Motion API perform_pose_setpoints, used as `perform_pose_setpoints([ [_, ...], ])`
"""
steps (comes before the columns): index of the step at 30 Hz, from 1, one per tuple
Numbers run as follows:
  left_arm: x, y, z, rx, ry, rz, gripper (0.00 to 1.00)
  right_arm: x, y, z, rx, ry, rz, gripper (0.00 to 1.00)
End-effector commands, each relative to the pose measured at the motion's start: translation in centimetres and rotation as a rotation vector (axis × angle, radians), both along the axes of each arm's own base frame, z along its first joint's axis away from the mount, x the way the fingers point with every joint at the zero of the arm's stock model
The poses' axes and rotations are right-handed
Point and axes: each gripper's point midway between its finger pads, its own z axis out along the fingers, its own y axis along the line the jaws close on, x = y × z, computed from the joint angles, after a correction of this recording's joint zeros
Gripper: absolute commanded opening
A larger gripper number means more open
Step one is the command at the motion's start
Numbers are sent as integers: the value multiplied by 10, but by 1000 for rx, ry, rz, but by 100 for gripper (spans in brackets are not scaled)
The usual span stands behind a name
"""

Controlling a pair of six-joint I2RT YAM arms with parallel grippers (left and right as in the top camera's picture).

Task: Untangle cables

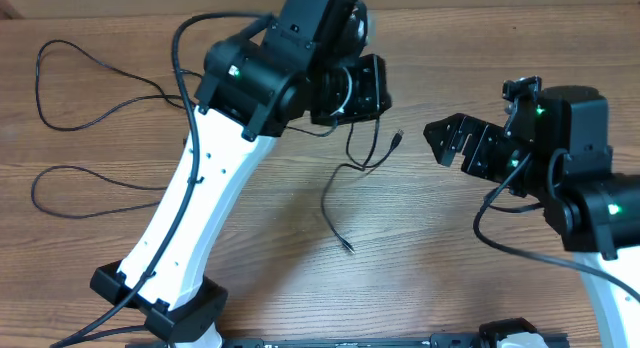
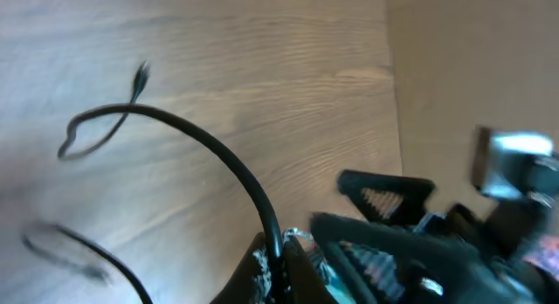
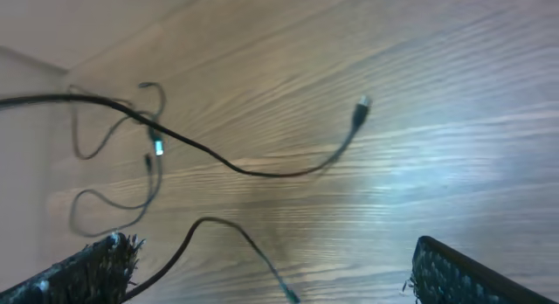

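Note:
A thin black cable (image 1: 335,203) hangs from my left gripper (image 1: 350,118) in the air, with one plug tip (image 1: 399,138) to the right and its other end over the table's middle. In the left wrist view the left gripper (image 2: 278,265) is shut on this cable (image 2: 218,151), which arcs away to a small loop and a plug. My right gripper (image 1: 436,143) stands open to the right of the cable, touching nothing. Seen from the right wrist, the wide-apart fingers (image 3: 96,265) frame a cable end (image 3: 262,256), and the plug tip (image 3: 361,107) lies farther off.
Two more thin cable loops (image 1: 85,63) (image 1: 80,188) lie on the wooden table (image 1: 450,248) at the far left. The left arm's white link (image 1: 190,218) crosses the table's left half. The table's far edge meets a wall (image 2: 472,59).

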Motion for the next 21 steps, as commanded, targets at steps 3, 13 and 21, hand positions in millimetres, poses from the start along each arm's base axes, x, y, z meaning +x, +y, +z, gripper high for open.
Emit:
perform_pose_setpoints([
  [3, 11, 0, 24, -80, -27, 65, 4, 5, 5, -8, 15, 62, 11, 100],
  [13, 21, 6, 36, -183, 59, 143, 4, -10, 49, -30, 123, 167, 336, 88],
  [21, 37, 37, 15, -120, 164, 398, 5, -12, 65, -8, 216, 89, 422, 32],
])
